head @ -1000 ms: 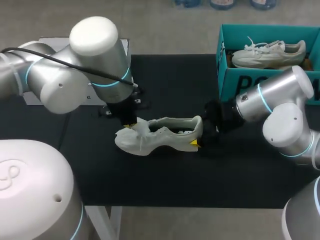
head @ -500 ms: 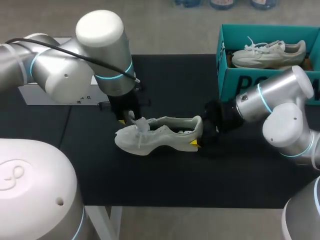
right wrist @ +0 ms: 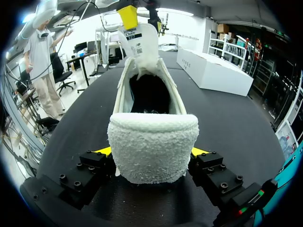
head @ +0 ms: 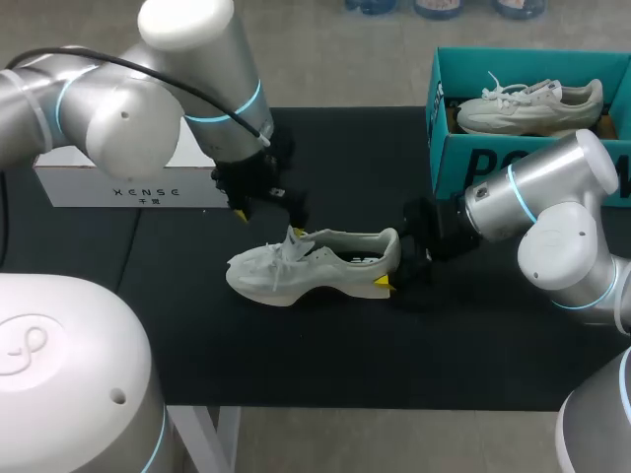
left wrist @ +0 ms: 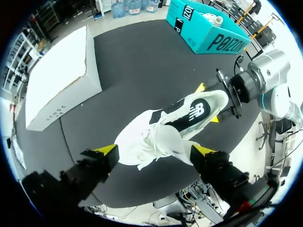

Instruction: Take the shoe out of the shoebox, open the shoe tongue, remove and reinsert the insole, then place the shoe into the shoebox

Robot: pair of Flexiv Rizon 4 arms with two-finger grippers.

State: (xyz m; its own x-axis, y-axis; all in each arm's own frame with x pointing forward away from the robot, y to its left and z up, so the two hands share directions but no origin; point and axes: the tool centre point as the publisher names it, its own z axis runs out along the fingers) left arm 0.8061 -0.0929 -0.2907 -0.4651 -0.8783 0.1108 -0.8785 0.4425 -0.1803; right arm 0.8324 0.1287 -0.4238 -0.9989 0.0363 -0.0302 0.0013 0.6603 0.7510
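Two grippers attend one pale shoe (head: pixel 306 268), which stands on its sole near the middle of the black table (head: pixel 345 355), toe to the left and heel to the right.

The right gripper (right wrist: pixel 150 151) comes in low from the right and is clamped on the heel. In the right wrist view, one yellow-tipped finger (right wrist: pixel 102 152) presses each side of the fuzzy heel cup, and the shoe's mouth opens dark just ahead.

The left gripper (left wrist: pixel 155 151) hangs over the front of the shoe with its fingers spread wide and nothing gripped between them. In the left wrist view the laces and the tongue (left wrist: pixel 166 142) lie below the gap between the two yellow tips. In the right wrist view the tongue stands upright at the far end of the mouth, its label facing the heel, with one yellow tip of the left gripper right at its upper edge. Whether that tip actually touches the tongue cannot be told.

At the far right corner of the table sits the teal shoebox (head: pixel 493 158), well apart from the shoe, with a second shoe (head: pixel 527 103) lying inside it. A white box (head: pixel 118 182) rests at the far left, behind the left arm.
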